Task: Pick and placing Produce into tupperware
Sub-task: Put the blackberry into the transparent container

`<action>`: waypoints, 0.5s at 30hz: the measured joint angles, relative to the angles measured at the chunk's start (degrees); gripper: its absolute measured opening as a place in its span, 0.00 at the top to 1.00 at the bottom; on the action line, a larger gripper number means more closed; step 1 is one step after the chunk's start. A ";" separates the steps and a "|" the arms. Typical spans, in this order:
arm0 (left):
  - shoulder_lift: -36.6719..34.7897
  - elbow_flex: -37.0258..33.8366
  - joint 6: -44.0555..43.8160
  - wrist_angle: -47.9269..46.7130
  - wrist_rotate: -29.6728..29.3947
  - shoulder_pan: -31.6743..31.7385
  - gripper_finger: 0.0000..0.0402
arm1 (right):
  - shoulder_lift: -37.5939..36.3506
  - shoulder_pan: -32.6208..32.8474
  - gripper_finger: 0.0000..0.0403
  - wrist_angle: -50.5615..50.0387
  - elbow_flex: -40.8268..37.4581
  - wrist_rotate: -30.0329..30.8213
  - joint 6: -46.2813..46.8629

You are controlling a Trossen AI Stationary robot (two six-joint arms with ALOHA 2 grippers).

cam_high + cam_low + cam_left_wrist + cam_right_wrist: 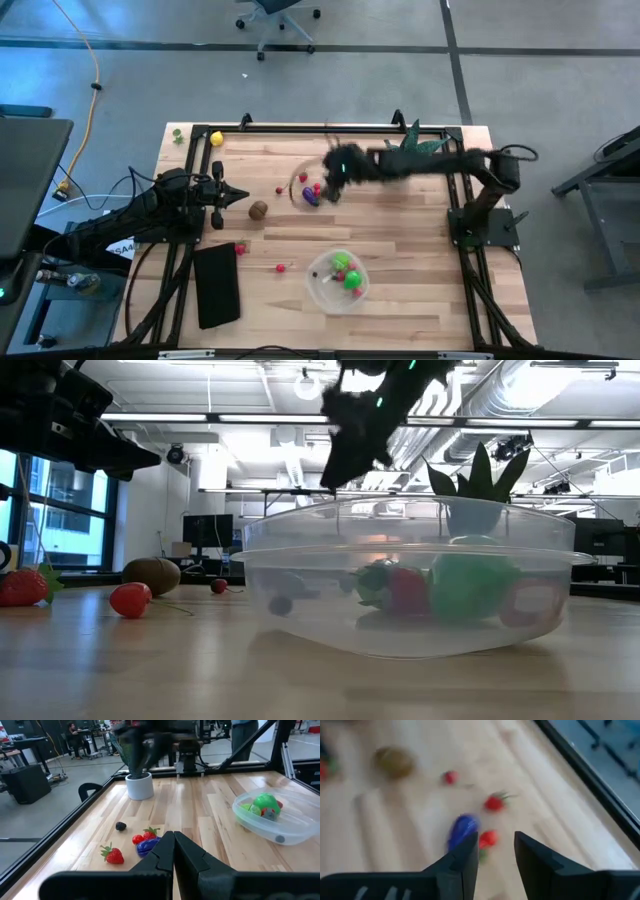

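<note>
Two arms reach over the wooden surface (400,215) in the high view: the right arm stretches across toward the middle, its right pincer (322,192) above a cluster of a purple piece (309,194) and small red pieces (304,178), while the left pincer (237,197) waits near the left side, pointing at a brown piece (258,210). Close to the near edge sits the tupperware (322,290), holding two green pieces (347,271) and some red; two more red pieces (240,249) lie on the wood between it and a black rectangle (216,285), and a yellow piece (216,139) rests at the far left corner, with a plant (415,142) at the far right. At table height, the tupperware (300,570) fills the foreground with green and red shapes inside, a strawberry (22,587), a red piece (130,600) and the brown piece (152,575) to one side. From the left wrist, the left pincer (173,845) has its fingers pressed together, empty, with the purple piece (146,846) and strawberries (114,855) just beyond. From the right wrist, the right pincer (495,850) shows a gap between its fingers, holding nothing, above the purple piece (462,829).
</note>
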 joint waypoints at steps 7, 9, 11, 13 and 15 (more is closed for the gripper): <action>0.00 0.00 0.02 -0.02 0.02 0.02 1.00 | 7.53 -11.71 0.64 -5.62 4.71 -8.67 1.93; 0.00 0.00 0.00 -0.02 0.00 0.02 1.00 | 10.14 -12.91 0.61 -7.98 5.94 -9.46 2.02; 0.00 0.00 0.02 -0.02 0.02 0.02 1.00 | 12.52 -13.57 0.58 -9.89 7.37 -9.55 1.97; 0.00 0.00 0.00 0.00 0.00 0.02 1.00 | 14.38 -13.95 0.55 -11.53 8.72 -9.56 1.84; 0.00 0.00 0.00 -0.04 0.02 0.00 1.00 | 16.01 -14.18 0.53 -12.44 9.72 -9.52 1.82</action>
